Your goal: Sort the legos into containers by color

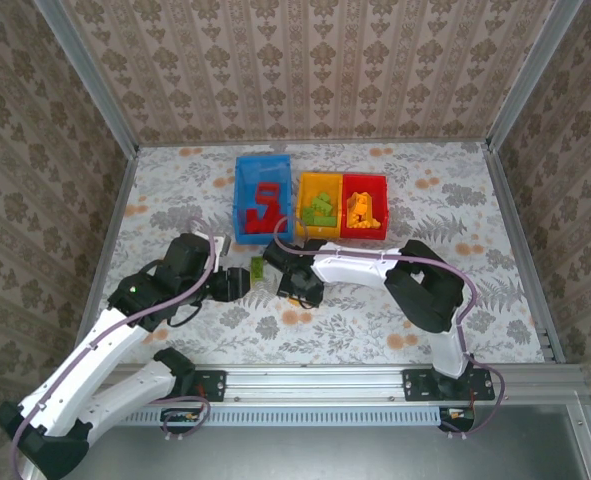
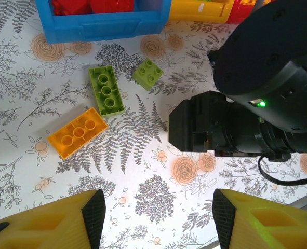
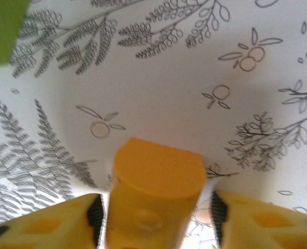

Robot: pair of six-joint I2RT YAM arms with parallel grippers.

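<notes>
In the right wrist view an orange-yellow lego (image 3: 156, 187) stands between my right gripper's (image 3: 156, 212) fingers. The left pad is against it and a thin gap shows at the right pad, so the jaws stand open around it. From the top, that gripper (image 1: 300, 288) is low on the table, in front of the containers. My left gripper (image 2: 158, 215) is open over bare cloth with nothing in it. Ahead of it lie a long green lego (image 2: 106, 90), a small green one (image 2: 147, 72) and an orange one (image 2: 78, 133). The blue bin (image 1: 243, 170) holds red legos, the yellow bin (image 1: 305, 185) green ones, and the red bin (image 1: 383, 190) orange-yellow ones.
The right arm's black wrist (image 2: 236, 119) sits close to the right of my left gripper (image 1: 237, 281). A green lego corner (image 3: 2, 31) shows at the upper left of the right wrist view. Metal frame rails and wallpapered walls bound the flowered tablecloth.
</notes>
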